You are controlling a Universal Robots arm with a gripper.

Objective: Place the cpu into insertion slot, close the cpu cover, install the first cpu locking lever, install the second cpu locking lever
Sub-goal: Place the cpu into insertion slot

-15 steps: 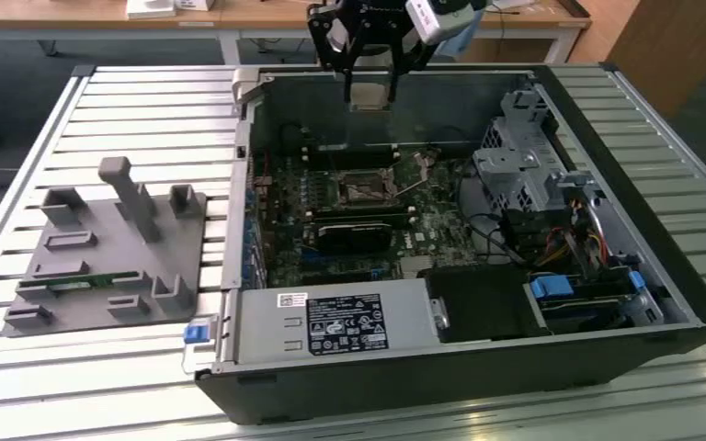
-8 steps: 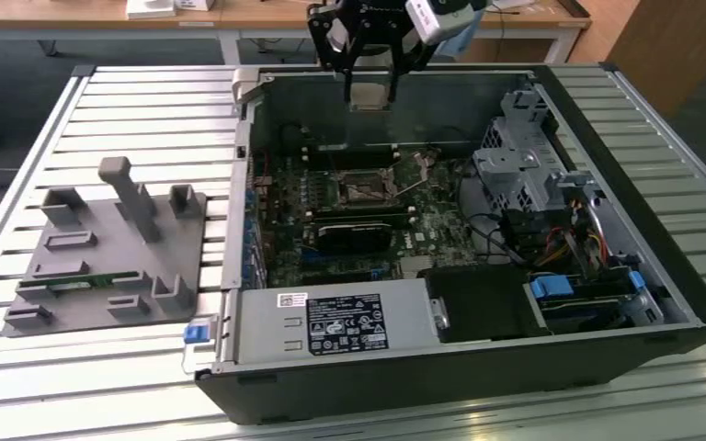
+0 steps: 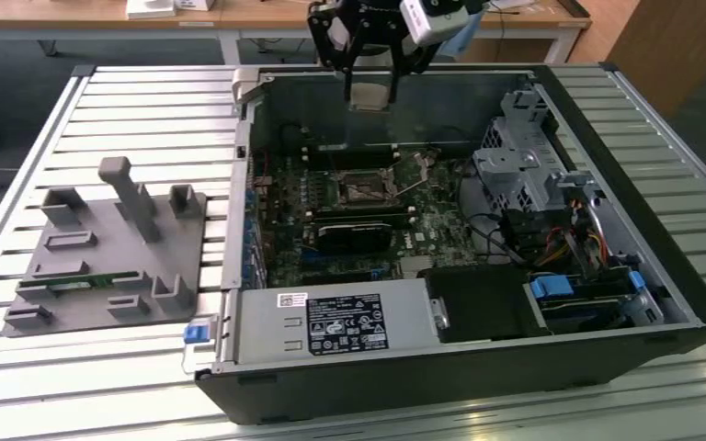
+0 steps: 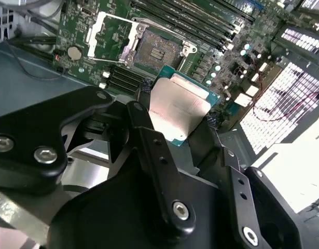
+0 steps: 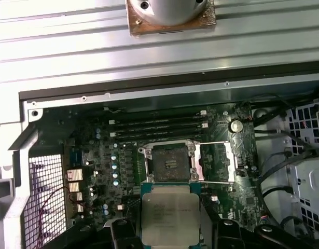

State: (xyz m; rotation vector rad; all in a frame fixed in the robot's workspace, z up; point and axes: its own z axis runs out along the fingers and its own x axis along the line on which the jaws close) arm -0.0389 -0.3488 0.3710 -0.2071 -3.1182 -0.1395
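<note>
The cpu (image 4: 181,110), a flat square chip with a silvery face, hangs in the air with my gripper (image 3: 370,96) shut on it; black fingers (image 4: 144,89) press its two opposite edges. It hovers above the motherboard in the open computer case (image 3: 647,230). The insertion slot (image 5: 167,164) is a square silver-rimmed socket with a dark bare centre. It also lies mid-board in the exterior view (image 3: 359,188). The cpu cover (image 5: 217,161), a silver frame plate, stands swung open beside the socket. In the second wrist view the socket (image 4: 160,52) and the open cover (image 4: 110,32) lie beyond the chip.
A long black card (image 3: 356,230) lies just in front of the socket. Memory slots (image 5: 159,124) run along its other side. A drive cage (image 3: 525,170) and cables fill the case at the exterior view's right, a labelled power supply (image 3: 335,326) the front. A grey fixture (image 3: 108,248) stands on the slatted table.
</note>
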